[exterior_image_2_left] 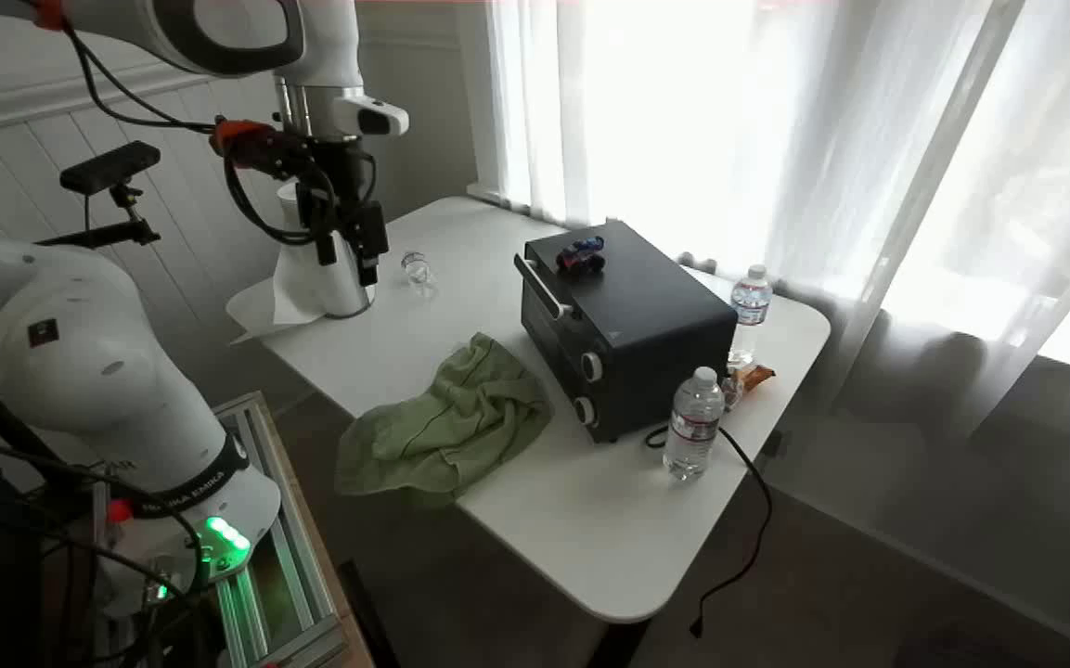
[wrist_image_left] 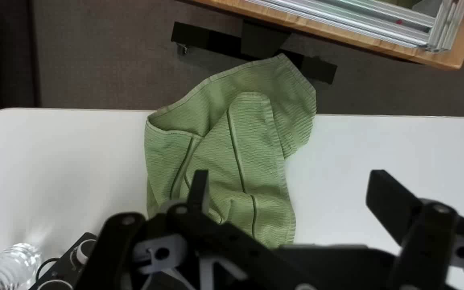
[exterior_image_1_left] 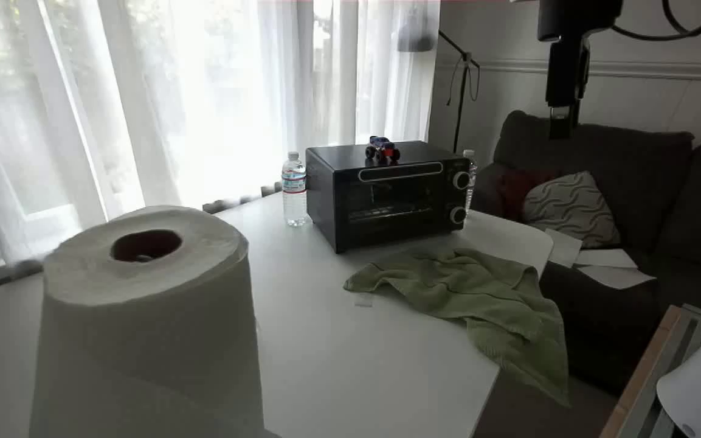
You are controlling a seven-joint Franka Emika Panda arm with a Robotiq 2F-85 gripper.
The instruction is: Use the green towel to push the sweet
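Black fingers (wrist_image_left: 392, 205) stand spread wide on the gripper (wrist_image_left: 288, 186), which hangs well above the white table (wrist_image_left: 62, 161). Below it lies the green towel (wrist_image_left: 252, 161), creased and folded over on itself; the wrist view shows part of it hidden behind one finger, and one end droops past the table edge. Just beside the towel, in an exterior view, is a small translucent piece (exterior_image_1_left: 363, 299). Behind the gripper, in an exterior view, stands a paper towel roll (exterior_image_2_left: 341, 289), with a clear plastic object (exterior_image_2_left: 416, 267) near it. Farther out from the gripper, just beside the towel, sits a black toaster oven (exterior_image_2_left: 646, 288) with a toy truck (exterior_image_2_left: 581, 256) on top. Beyond the oven, on the side away from the gripper, stand a water bottle (exterior_image_2_left: 694, 422) and another bottle (exterior_image_2_left: 748, 311), with an orange wrapper (exterior_image_2_left: 757, 377) near them. Whether the translucent piece or that wrapper is the sweet, I cannot tell. Well apart from the gripper, past the table, an exterior view takes in a dark sofa (exterior_image_1_left: 618, 158), a patterned cushion (exterior_image_1_left: 572, 210) resting on it, and a floor lamp (exterior_image_1_left: 417, 41); gauzy white curtains (exterior_image_2_left: 776, 158) hang behind the oven.
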